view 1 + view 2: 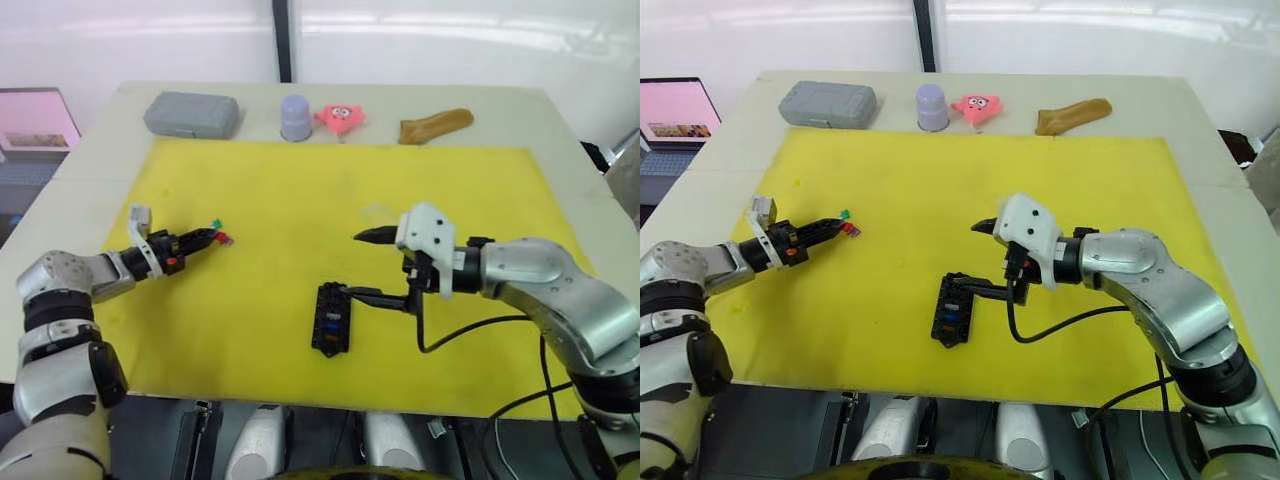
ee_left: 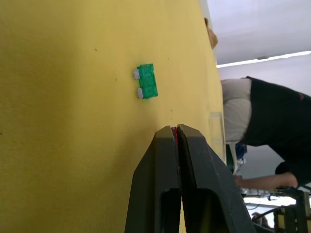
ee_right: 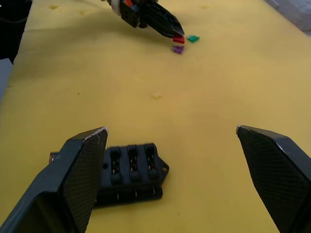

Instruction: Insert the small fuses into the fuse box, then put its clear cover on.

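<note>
Yellow mat covers the surface. Left gripper (image 1: 212,236), fingers pinched on a red fuse (image 3: 179,39) mid-left; green fuse (image 2: 146,81) beside. Right gripper (image 1: 372,268) gapes over the fuse box (image 1: 331,318), lower centre. Insertion step, probably; next calls for carrying it over.

Shows the left gripper (image 2: 176,129) with both black fingers (image 2: 155,170) pressed together, a thin red sliver (image 2: 173,130) caught between the tips. Lies just beyond them on the yellow mat (image 2: 73,121): a green fuse (image 2: 146,81), apart from the tips. Stands behind the mat: a person (image 2: 265,121).
</note>
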Controlling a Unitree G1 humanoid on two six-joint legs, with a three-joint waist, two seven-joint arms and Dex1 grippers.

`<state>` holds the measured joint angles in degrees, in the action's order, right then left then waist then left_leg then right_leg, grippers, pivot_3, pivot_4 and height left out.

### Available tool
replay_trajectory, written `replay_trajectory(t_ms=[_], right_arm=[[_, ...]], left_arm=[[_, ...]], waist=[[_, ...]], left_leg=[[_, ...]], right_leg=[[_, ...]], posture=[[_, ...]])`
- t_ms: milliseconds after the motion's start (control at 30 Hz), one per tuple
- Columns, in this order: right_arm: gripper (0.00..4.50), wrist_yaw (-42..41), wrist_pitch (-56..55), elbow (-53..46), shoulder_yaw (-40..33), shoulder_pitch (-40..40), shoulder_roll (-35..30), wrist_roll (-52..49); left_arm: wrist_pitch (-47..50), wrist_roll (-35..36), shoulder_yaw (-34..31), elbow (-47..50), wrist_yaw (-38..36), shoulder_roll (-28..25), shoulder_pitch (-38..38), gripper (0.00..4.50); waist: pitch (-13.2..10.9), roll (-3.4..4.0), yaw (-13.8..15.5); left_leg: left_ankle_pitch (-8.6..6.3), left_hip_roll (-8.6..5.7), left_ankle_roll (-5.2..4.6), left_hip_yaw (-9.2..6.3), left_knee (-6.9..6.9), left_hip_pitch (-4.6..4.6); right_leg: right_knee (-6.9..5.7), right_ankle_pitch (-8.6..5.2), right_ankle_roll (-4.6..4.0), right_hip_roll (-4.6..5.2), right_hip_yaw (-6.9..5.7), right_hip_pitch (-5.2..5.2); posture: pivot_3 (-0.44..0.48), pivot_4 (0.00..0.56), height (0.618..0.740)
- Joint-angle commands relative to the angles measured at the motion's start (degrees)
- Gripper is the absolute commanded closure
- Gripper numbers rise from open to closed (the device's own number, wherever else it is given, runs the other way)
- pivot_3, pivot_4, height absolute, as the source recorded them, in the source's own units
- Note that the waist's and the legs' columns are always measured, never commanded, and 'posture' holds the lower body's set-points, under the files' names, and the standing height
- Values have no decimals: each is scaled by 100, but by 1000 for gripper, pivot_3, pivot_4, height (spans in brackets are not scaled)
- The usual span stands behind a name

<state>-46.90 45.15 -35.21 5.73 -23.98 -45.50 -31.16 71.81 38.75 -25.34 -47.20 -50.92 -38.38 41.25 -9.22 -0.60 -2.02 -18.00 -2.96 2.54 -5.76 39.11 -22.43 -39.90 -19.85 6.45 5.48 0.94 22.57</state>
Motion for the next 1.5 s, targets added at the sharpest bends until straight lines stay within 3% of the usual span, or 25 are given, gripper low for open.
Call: replay_trajectory(t_ms=[33, 233, 400, 567, 733, 1033, 1233, 1367, 1500], right_arm=[[0, 4, -62, -170, -259, -98, 37, -166], [0, 291, 183, -131, -543, -146, 418, -624], [0, 722, 487, -146, -933, -29, 729, -1101], [0, 1782, 996, -96, -1519, -84, 1482, -1998], [0, 2790, 1262, -33, -1877, -247, 2063, -2934], [0, 3901, 1200, 0, -2001, -436, 2184, -3998], [0, 4163, 1101, -98, -1968, -403, 1979, -4725], [0, 4499, 844, 124, -1852, -631, 2060, -5349], [0, 4867, 569, 436, -1661, -877, 2246, -5385]], left_arm=[[-31, 21, -123, 102, -21, -285, 16, 4444], [683, 591, -680, 793, 243, -420, 263, 4444], [1402, 1116, -1213, 1658, 713, -222, 467, 4444], [1876, 1603, -1854, 2417, 1589, 622, 1217, 4444], [1944, 1983, -1875, 3352, 2198, 1522, 1619, 4444], [2069, 3009, -2256, 3609, 3336, 2281, 1843, 4444], [2030, 4397, -2048, 3825, 4117, 2253, 1289, 4444], [1066, 6169, -1381, 4249, 5269, 2364, 673, 4444], [-69, 7343, -576, 4805, 6103, 2426, 198, 4444]], waist=[[-1, -1, -48], [-5, -8, -49], [-5, -9, -16], [-6, -11, 17], [-6, -11, -26], [-6, -11, -40], [-6, -11, -56], [-6, -11, -49], [-5, -11, -33]], left_leg=[[2, 0, 4, -12, -2, 0], [5, 1, 9, -63, -6, -3], [6, -16, 11, -73, -4, -9], [7, -21, 13, -78, 0, -10], [7, -21, 13, -75, -3, -10], [8, -20, 15, -74, -3, -10], [8, -18, 15, -73, -8, -9], [8, -15, 15, -74, -6, -8], [8, -15, 15, -74, -1, -7]], right_leg=[[0, 0, 0, -3, -2, 0], [-2, 0, 0, -14, 2, 10], [-2, 0, 0, 6, 0, 7], [-2, 0, 0, 8, 0, 3], [-2, 1, 1, 9, 0, 4], [-3, 1, 1, 7, 0, 5], [-3, 1, 1, 6, 6, 10], [-2, 1, 1, 9, 15, 9], [-2, 1, 1, 10, 19, 6]], posture=[[0, 150, 740], [0, 150, 740], [0, 150, 740], [0, 150, 740], [0, 150, 740], [0, 150, 740], [0, 150, 740], [0, 150, 740], [0, 150, 740]])
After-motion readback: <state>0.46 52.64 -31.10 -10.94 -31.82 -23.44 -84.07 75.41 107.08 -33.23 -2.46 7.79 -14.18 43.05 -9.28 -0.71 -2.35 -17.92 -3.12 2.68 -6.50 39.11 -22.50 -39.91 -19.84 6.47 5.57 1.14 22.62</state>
